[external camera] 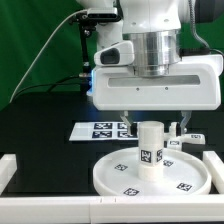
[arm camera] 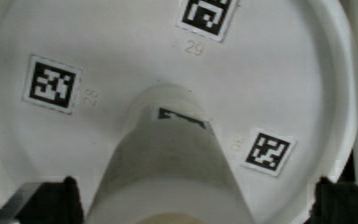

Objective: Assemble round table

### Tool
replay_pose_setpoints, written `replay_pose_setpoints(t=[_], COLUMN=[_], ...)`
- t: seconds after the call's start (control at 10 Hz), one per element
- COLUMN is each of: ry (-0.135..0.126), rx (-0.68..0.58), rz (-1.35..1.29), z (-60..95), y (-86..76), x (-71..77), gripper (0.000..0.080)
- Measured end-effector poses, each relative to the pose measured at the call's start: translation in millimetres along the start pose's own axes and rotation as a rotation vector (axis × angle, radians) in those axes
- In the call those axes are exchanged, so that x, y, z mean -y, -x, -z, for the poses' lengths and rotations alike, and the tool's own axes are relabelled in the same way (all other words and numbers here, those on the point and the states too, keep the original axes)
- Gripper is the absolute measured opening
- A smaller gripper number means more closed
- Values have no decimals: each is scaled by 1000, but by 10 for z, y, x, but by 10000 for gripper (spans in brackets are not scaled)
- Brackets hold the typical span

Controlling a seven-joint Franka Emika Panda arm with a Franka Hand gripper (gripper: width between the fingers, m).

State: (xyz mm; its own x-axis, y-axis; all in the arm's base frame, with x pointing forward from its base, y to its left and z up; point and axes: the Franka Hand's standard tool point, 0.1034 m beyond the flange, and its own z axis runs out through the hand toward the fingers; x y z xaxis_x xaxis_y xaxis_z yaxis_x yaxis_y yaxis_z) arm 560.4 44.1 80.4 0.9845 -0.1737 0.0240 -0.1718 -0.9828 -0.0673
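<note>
Non-task stuff only. Marker board point(external camera: 98, 129) lies flat on the black counter point(external camera: 45, 135), just behind the hand point(external camera: 152, 126) and off toward the exterior view's left. Its square tags face up and its near end is hidden behind the hand. White rails sit at the counter edges, well apart from the hand: one point(external camera: 8, 170) on the exterior view's left, one point(external camera: 216, 160) on its right. Green backdrop point(external camera: 40, 40) far behind the hand.

**Post upright on disc**

The white round disc point(external camera: 108, 172) lies flat, rim up, with black-and-white square tags spread over its face. The short, thick white post point(external camera: 151, 150) stands upright at the disc's middle, with tags on its side.
</note>
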Motion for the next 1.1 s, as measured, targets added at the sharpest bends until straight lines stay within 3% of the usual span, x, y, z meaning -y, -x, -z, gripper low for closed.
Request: replay_pose_setpoints(t=[0.3, 0.7, 0.8, 0.9, 1.1], ry=[37, 38, 36, 32, 28], rx=[-52, -50, -51, -52, -59], rz=[453, 456, 413, 324, 198], z=[-17, -25, -25, -25, -31], y=[-62, -53, -53, -52, -58], x=[-80, -90, -89, -89, -87], gripper=[649, 634, 456, 404, 404])
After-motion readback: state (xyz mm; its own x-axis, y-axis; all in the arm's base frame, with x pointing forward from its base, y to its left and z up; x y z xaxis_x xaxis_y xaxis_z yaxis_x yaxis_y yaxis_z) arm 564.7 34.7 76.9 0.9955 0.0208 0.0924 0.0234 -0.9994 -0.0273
